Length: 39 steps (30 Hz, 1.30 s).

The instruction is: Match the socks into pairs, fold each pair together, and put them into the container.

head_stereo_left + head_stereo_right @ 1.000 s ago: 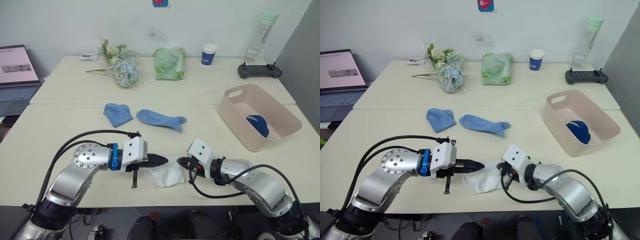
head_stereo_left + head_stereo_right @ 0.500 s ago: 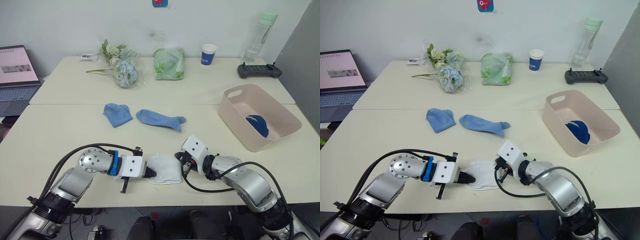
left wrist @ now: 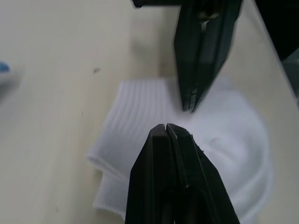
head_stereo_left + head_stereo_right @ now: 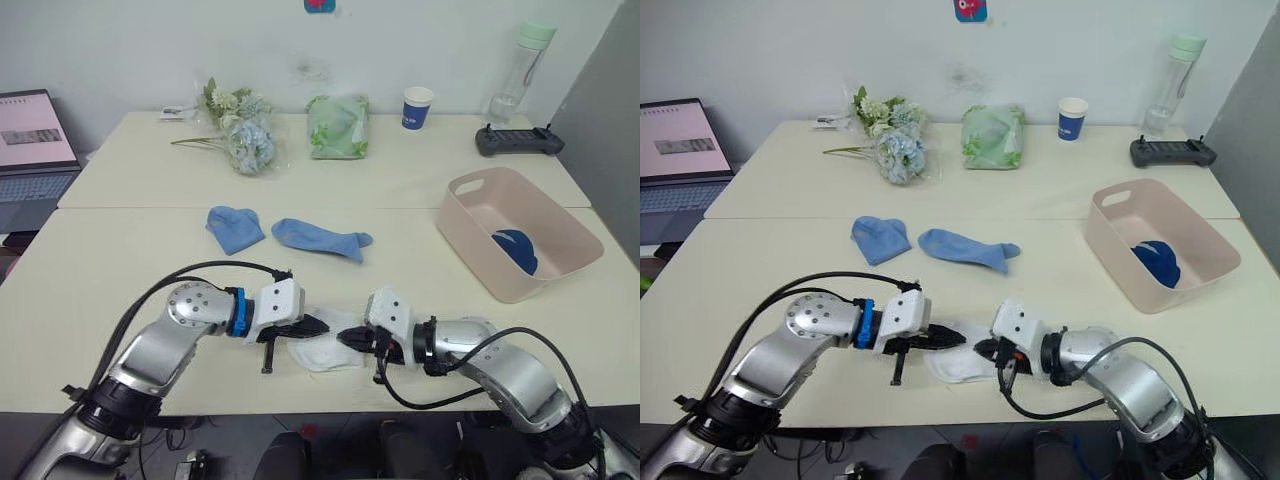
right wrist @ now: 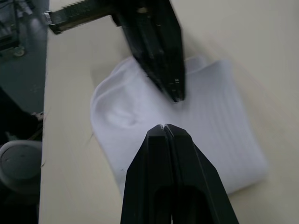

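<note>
The navy pair [image 4: 515, 247] is binned in the container [image 4: 470, 215]; the folded white pair [image 4: 322, 351] is flanked by left gripper [image 4: 314, 327] and right gripper [image 4: 349, 339], fingers pressed together; light blue socks [image 4: 320, 238] are left unmatched.

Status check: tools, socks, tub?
Both tools shut, left tool and right tool tip to tip over the folded white socks. Navy pair in tub. Two light blue socks loose.

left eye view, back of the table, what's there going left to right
laptop → flowers → green bag → blue paper cup → water bottle → black controller
</note>
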### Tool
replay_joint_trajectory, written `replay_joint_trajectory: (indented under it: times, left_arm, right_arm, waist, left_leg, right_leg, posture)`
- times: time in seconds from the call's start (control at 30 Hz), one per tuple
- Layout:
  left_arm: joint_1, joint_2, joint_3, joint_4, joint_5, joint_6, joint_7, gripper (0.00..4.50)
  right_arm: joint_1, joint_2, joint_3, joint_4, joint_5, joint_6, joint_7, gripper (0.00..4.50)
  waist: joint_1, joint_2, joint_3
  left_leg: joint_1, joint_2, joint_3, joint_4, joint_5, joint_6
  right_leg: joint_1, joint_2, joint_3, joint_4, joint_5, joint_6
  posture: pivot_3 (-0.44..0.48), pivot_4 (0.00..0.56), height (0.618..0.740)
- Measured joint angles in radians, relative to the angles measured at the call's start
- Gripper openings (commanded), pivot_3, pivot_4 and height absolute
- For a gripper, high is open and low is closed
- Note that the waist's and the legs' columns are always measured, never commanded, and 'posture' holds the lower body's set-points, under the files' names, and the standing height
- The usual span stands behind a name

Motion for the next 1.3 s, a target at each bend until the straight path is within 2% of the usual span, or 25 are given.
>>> replay_joint_trajectory:
  times: [0.2, 0.37, 0.6, 0.77, 0.9, 1.13, 1.17, 1.3]
  left_arm:
    - [0.017, -0.010, 0.007, 0.021, 0.019, -0.030, 0.015, 0.00]
    - [0.039, -0.007, 0.028, 0.016, 0.004, -0.035, 0.017, 0.00]
    - [0.053, 0.061, 0.072, -0.062, -0.037, -0.022, -0.043, 0.00]
    - [0.080, 0.059, 0.065, 0.027, 0.004, -0.077, -0.036, 0.00]
    - [0.079, 0.054, 0.065, 0.070, 0.020, -0.138, -0.023, 0.00]
    - [0.123, 0.063, 0.083, 0.061, 0.022, -0.179, -0.006, 0.00]
    - [0.127, 0.064, 0.084, 0.060, 0.022, -0.183, -0.002, 0.00]
    - [0.146, 0.070, 0.092, 0.041, 0.023, -0.185, 0.006, 0.00]
  right_arm:
    - [0.023, -0.066, 0.016, -0.006, -0.011, -0.033, 0.075, 0.05]
    - [0.090, -0.085, -0.018, -0.056, 0.002, -0.025, 0.080, 0.05]
    - [0.115, -0.033, -0.270, -0.190, 0.168, 0.158, -0.034, 0.05]
    - [0.113, -0.004, -0.310, -0.199, 0.214, 0.326, -0.134, 0.05]
    - [0.072, 0.072, -0.369, -0.173, 0.296, 0.488, -0.183, 0.94]
    - [0.028, 0.211, -0.505, -0.119, 0.421, 0.785, -0.253, 3.57]
    - [0.021, 0.234, -0.515, -0.109, 0.423, 0.812, -0.267, 3.84]
    - [-0.008, 0.349, -0.556, -0.050, 0.427, 0.899, -0.319, 3.84]
  waist:
    - [0.002, 0.000, 0.000]
    - [0.000, 0.000, 0.000]
    - [0.002, 0.000, 0.000]
    - [0.002, 0.000, 0.000]
    - [0.002, 0.001, -0.001]
    - [-0.002, 0.002, -0.002]
    - [-0.002, 0.003, -0.002]
    - [-0.003, 0.003, -0.003]
  left_leg:
    - [0.000, 0.000, 0.000, 0.000, 0.000, 0.000]
    - [0.001, 0.001, 0.000, 0.000, 0.000, 0.000]
    - [0.000, 0.000, -0.001, 0.000, 0.000, 0.000]
    - [0.000, 0.000, -0.001, 0.000, 0.000, 0.000]
    - [0.002, 0.000, 0.000, 0.000, 0.000, 0.000]
    - [0.003, 0.001, 0.000, -0.001, 0.000, 0.000]
    - [0.003, 0.001, 0.000, -0.001, 0.000, 0.000]
    - [0.004, 0.002, 0.000, -0.002, 0.000, 0.000]
  right_leg:
    - [0.000, -0.002, 0.000, -0.001, 0.000, 0.000]
    - [0.001, -0.002, 0.000, 0.001, 0.000, 0.000]
    - [0.000, -0.003, 0.000, -0.001, 0.000, 0.000]
    - [0.000, -0.003, 0.000, 0.000, 0.000, 0.000]
    - [0.001, -0.003, 0.001, 0.001, 0.000, 0.000]
    - [0.001, -0.002, 0.001, 0.001, 0.000, 0.000]
    - [0.001, -0.002, 0.001, 0.001, 0.000, 0.000]
    - [0.001, -0.002, 0.001, 0.001, 0.000, 0.000]
  posture:
    - [0.000, 0.150, 0.740]
    - [0.000, 0.150, 0.740]
    - [0.000, 0.150, 0.740]
    - [0.000, 0.150, 0.740]
    - [0.000, 0.150, 0.740]
    - [0.000, 0.150, 0.740]
    - [0.000, 0.150, 0.740]
    - [0.000, 0.150, 0.740]
